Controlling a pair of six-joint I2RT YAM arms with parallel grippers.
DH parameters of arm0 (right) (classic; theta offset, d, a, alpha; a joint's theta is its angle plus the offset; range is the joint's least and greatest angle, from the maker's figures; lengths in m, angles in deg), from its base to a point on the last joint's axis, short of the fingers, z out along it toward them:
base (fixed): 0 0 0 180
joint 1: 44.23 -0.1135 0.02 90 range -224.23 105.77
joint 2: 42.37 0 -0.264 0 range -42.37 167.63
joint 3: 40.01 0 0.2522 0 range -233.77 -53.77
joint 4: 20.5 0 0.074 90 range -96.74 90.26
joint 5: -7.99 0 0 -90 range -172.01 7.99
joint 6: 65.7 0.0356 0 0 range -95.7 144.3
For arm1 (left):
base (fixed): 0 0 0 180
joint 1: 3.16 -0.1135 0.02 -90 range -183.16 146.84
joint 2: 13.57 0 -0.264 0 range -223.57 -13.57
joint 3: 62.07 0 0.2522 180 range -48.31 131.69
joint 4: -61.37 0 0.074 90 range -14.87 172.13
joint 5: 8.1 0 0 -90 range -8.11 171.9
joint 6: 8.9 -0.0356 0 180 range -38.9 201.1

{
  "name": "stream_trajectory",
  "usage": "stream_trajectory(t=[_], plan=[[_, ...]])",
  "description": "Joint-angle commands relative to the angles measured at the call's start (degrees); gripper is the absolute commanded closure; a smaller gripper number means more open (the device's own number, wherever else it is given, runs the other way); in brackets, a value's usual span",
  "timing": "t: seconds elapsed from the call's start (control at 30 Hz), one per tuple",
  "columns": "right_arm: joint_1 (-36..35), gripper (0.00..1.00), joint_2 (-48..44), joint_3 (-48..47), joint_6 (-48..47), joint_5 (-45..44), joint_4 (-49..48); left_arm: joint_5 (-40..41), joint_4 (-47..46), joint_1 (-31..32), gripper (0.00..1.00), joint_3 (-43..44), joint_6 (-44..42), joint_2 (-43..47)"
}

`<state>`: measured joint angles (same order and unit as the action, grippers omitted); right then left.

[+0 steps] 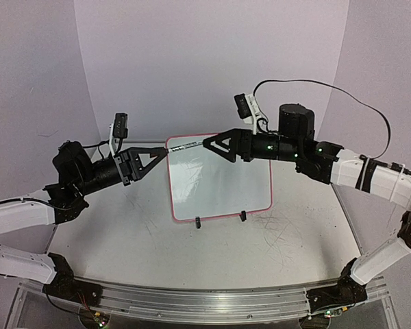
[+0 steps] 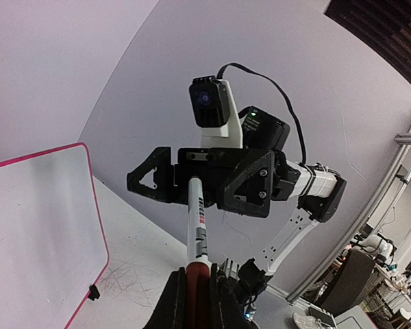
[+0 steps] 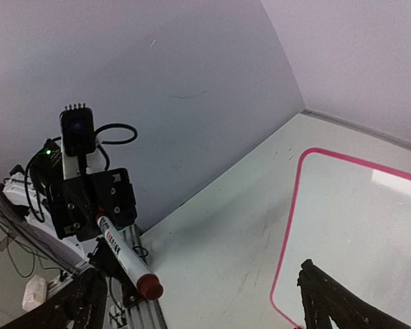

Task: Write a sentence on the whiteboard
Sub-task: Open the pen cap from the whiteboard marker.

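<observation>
Your left pincer (image 1: 166,152) is clamped tight on a marker (image 1: 186,146). In the overhead view the marker sticks out of it toward 3 o'clock. Your right pincer (image 1: 207,144) faces it from the 3 o'clock side with its fingers spread wide and nothing in its grip. The right wrist view shows the marker's red end in the gap between those fingers, clear of both.

The two pincers meet in the air over the far left corner of the whiteboard (image 1: 222,181), at about 11 o'clock from the board's middle. The whiteboard sits on the middle of the table (image 1: 123,240), with two black clip feet (image 1: 197,221) along its near edge at 6 o'clock. From your left pincer, most of the board lies toward 4 o'clock. From your right pincer, it lies toward 6 o'clock.
</observation>
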<state>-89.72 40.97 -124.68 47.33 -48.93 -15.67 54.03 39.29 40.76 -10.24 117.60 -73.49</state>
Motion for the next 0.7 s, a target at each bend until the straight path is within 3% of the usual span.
stream_trajectory(t=[0.0, 0.1, 0.33, 0.67], plan=[[-0.21, 0.07, 1.95, -1.71, 3.71, 16.35, -7.34, -4.33, -5.45, -0.15, 1.00, 0.83, 2.90, -2.10], [-0.21, 0.18, 3.03, -2.92, 2.54, 21.98, -7.77, -6.88, -5.77, -0.15, 1.00, 1.44, 3.53, -3.86], [-0.30, 0.38, 6.38, -4.95, 2.77, 25.87, -8.40, -9.89, -6.80, -0.15, 1.00, 2.10, 4.56, -6.23], [-0.25, 0.57, 8.45, -4.52, 4.28, 28.53, -11.75, -9.99, -8.12, -0.15, 1.00, 1.30, 4.63, -5.77]])
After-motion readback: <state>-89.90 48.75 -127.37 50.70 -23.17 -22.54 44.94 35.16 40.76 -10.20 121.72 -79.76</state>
